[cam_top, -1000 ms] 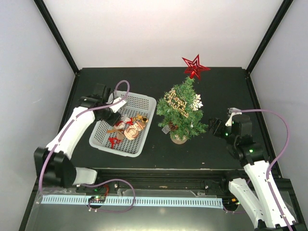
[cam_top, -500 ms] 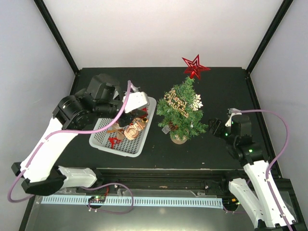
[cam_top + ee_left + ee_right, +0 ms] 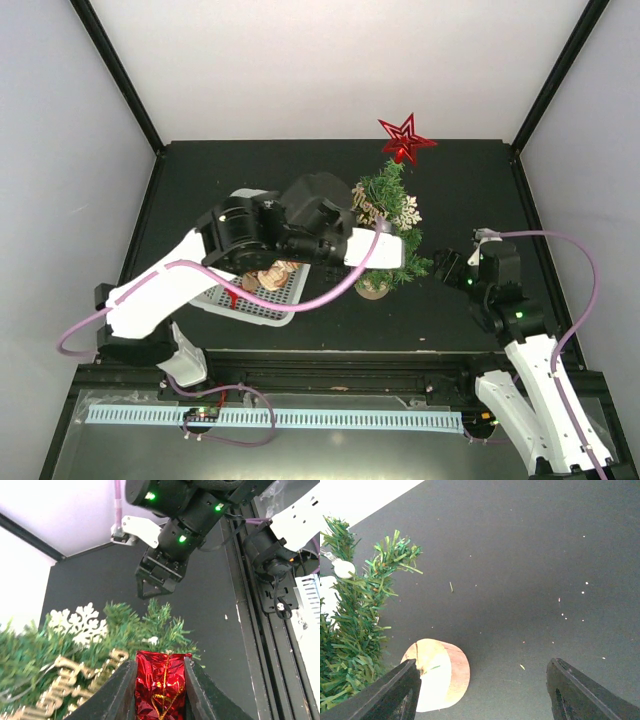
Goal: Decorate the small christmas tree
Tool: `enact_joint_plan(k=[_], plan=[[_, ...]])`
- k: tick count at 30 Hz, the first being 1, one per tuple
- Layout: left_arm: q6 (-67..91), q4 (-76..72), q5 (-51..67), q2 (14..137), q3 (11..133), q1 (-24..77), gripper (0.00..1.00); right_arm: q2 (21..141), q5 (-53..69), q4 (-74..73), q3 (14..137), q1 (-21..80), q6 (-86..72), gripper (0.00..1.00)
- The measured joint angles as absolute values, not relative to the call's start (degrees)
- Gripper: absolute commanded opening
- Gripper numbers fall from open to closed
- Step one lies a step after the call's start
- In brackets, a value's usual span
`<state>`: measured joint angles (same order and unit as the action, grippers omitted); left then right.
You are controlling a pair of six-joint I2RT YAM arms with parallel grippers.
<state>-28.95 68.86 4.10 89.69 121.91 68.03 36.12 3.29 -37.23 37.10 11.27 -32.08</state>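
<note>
Fingers (image 3: 120, 695) of my left gripper (image 3: 160, 667) are clamped on a red foil gift (image 3: 161, 690), right up against the tree (image 3: 400, 262), which stands mid-table. Done so far: star (image 3: 405, 140), snowflake (image 3: 408, 213) & gold sign (image 3: 70, 677) are on. To do: hang this gift, plus more bits in the basket (image 3: 265, 308). Right gripper (image 3: 485, 695) gapes w/ nothing in it near the tree's base (image 3: 437, 672); it could crowd me.

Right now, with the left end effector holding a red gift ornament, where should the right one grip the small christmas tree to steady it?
Probably the round wooden base of the small christmas tree, approached low from the right, where the open right end effector faces it. The disc is firm and bare; the branches above are soft.
</note>
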Motion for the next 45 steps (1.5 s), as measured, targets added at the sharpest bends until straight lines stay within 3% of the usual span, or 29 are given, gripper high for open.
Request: enact_joint_plan(k=[19, 45], plan=[[-33.1, 63.7, -9.4, 99.5, 119.4, 78.1, 0.23, 35.3, 3.6, -36.0, 35.2, 11.3, -32.1, 0.7], [-42.3, 46.2, -32.5, 104.4, 104.5, 78.5, 0.26, 35.5, 5.1, -33.2, 32.9, 11.3, -32.1, 0.7]])
